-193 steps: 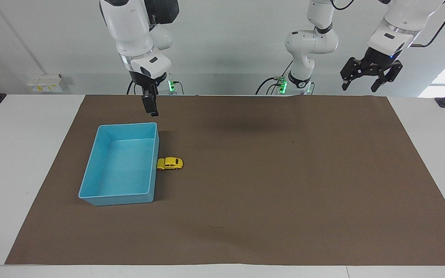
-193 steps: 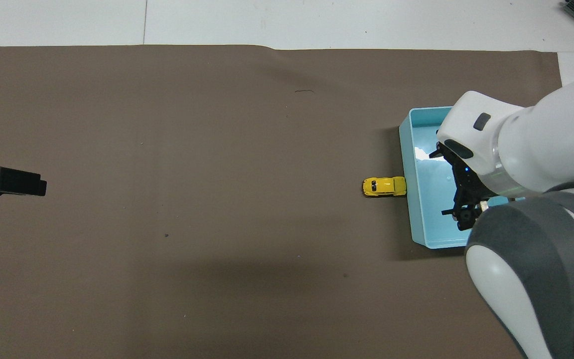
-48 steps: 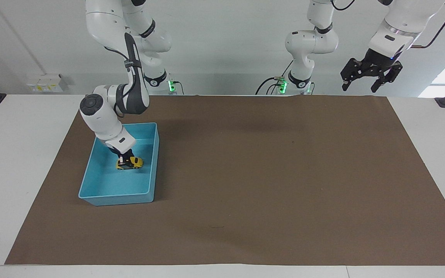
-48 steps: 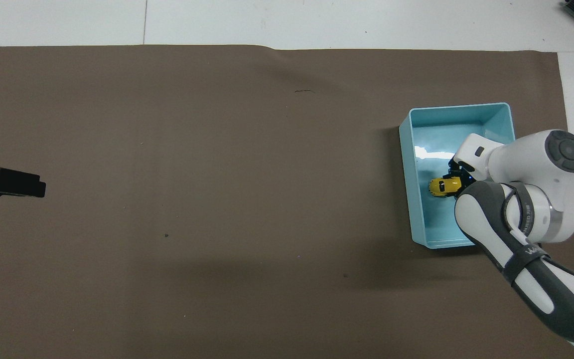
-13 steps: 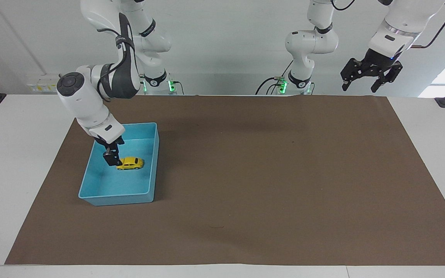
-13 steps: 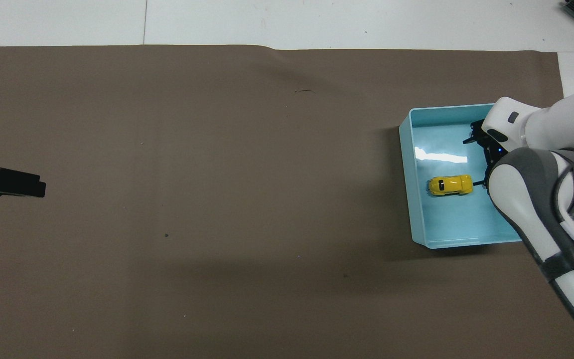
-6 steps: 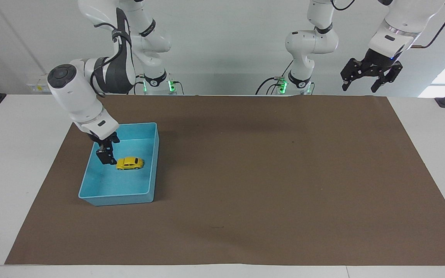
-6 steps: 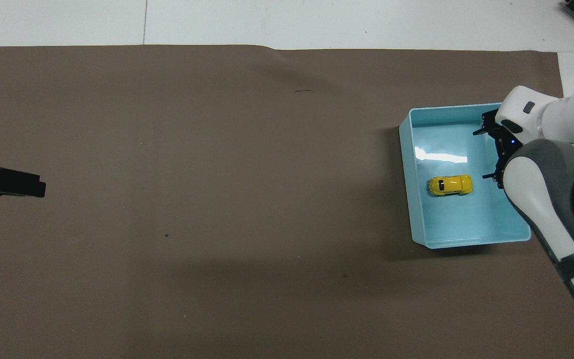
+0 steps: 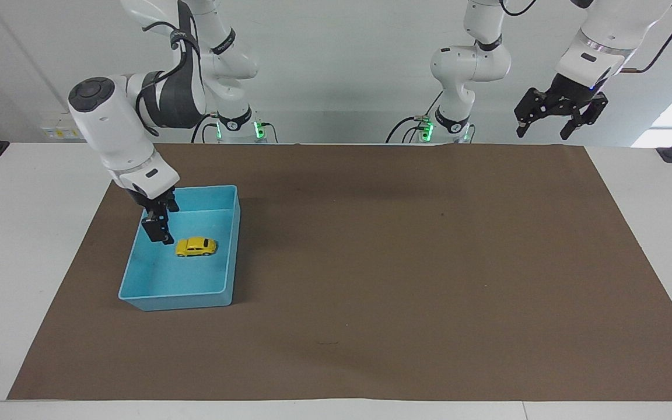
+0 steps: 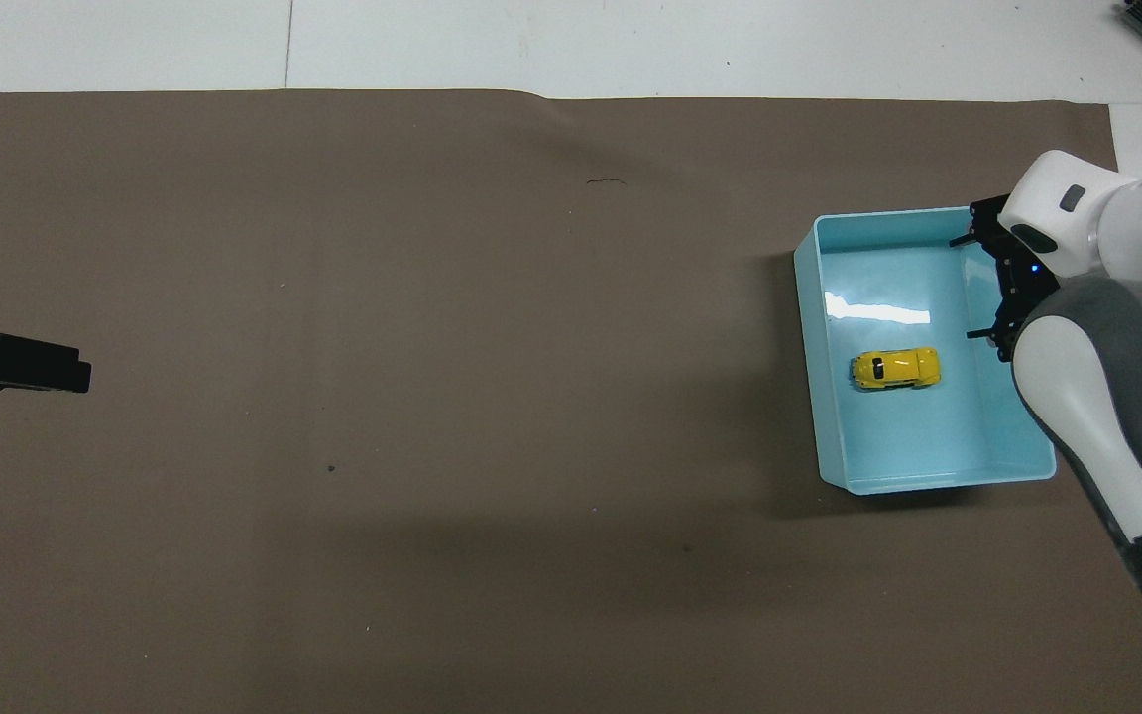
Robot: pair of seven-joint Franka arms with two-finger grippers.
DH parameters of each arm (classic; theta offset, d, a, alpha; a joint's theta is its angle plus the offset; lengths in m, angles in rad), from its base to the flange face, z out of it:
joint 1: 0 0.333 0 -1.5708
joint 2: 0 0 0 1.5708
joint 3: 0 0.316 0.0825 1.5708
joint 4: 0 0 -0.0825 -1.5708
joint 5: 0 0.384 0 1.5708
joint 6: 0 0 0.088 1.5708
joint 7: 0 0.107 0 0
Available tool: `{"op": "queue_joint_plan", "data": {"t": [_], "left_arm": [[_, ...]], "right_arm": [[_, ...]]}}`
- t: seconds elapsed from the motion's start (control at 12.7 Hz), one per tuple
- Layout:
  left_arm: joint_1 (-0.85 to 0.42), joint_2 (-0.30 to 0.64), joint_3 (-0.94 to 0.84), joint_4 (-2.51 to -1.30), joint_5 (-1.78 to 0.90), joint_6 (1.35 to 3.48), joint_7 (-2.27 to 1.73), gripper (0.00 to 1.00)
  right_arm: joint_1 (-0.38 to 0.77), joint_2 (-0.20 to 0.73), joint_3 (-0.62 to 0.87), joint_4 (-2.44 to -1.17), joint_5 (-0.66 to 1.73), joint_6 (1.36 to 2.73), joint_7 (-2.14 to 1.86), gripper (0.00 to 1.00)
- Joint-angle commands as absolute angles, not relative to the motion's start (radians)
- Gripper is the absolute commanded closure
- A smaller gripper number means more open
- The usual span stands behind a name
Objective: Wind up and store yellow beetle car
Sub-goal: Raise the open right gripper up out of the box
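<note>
A white surface [image 9: 32, 233] is seen, most of it covered by a large brown mat [image 9: 406, 262] whose edge farthest from the robots shows a slight ripple in the overhead view. A pale wall [image 9: 342, 58] runs along the robots' end of the room, with a bank of sockets [image 9: 67, 125] fixed low on it toward the right arm's end. Green lights are lit at both arm bases, and black cables trail from them.

A blue bin [image 9: 137, 256] stands on the mat toward the right arm's end of the surface. The yellow beetle car [image 9: 196, 247] is found inside it, resting on its wheels on the bin floor, clear of the walls, and touched by nothing.

The right hand [image 9: 157, 230] is held over the bin, just beside the car and above it. Its fingers are spread wide and nothing is gripped between them.

The left hand [image 9: 560, 119] is kept waiting high over the left arm's end of the surface, near the middle of the mat's side edge. Its fingers are likewise spread wide and empty.
</note>
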State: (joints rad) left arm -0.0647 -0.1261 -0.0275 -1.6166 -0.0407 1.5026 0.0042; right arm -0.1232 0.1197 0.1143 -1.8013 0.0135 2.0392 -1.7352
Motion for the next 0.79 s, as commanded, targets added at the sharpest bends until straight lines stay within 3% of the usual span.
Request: {"op": "queue_joint_plan", "data": {"t": [0.0, 0.71], "left_arm": [[-0.048, -0.123, -0.037, -1.601, -0.048, 1.483, 0.014, 0.0], [-0.048, -0.123, -0.037, -1.601, -0.048, 1.483, 0.014, 0.0]], "right_arm": [[-0.104, 0.089, 0.117, -1.801, 0.008, 2.06, -1.654, 0.0], [-0.058, -0.011, 0.063, -1.799, 0.015, 1.993, -1.517, 0.0]]}}
